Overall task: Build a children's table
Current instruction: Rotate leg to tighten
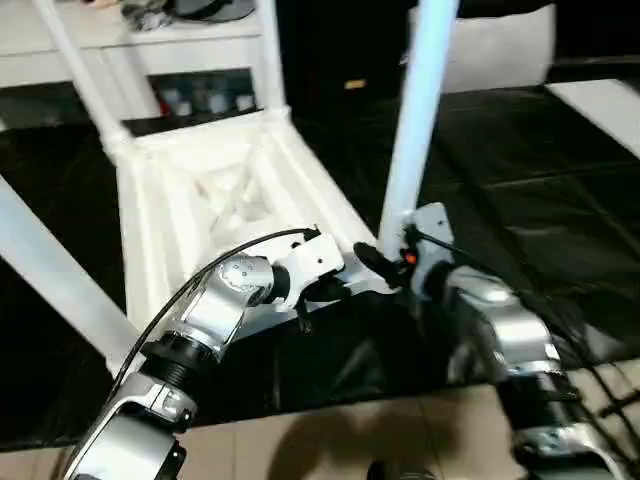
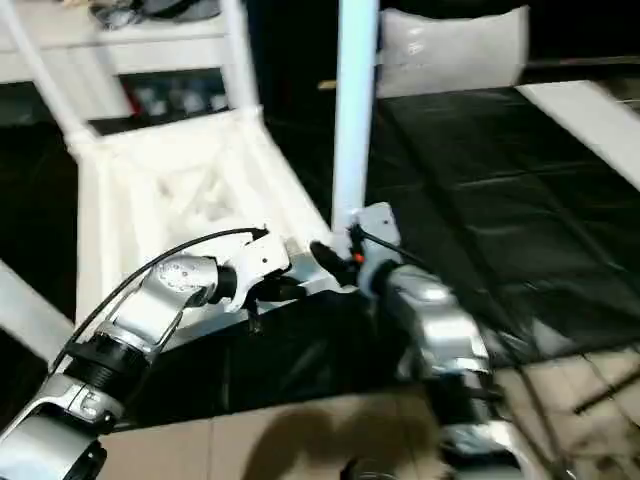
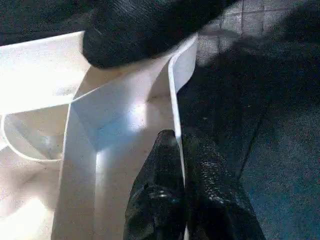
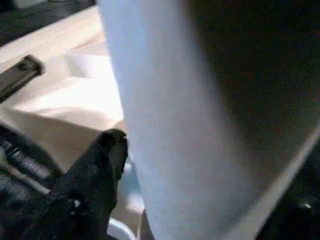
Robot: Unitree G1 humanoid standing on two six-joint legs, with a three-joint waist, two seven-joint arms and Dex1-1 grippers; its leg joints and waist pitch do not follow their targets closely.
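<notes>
The children's table lies upside down on a black mat, its ribbed underside [image 1: 220, 190] facing up. White legs rise from its corner sockets, one of them at the near right corner [image 1: 415, 110]. My left gripper [image 3: 179, 137] is shut on the thin near rim of the table top [image 3: 175, 75], close to that corner. At the foot of the near right leg [image 4: 170, 125], my right gripper [image 1: 385, 262] stands open around the leg. One black finger [image 4: 97, 175] sits just off the leg's side, and the other is hidden behind the leg.
The black mat [image 1: 520, 200] spreads to the right and behind. White shelving [image 1: 60, 50] stands at the back left and a white box [image 1: 500, 45] at the back right. Tan floor [image 1: 330, 440] runs along the near edge. A white board [image 1: 600, 105] lies at the far right.
</notes>
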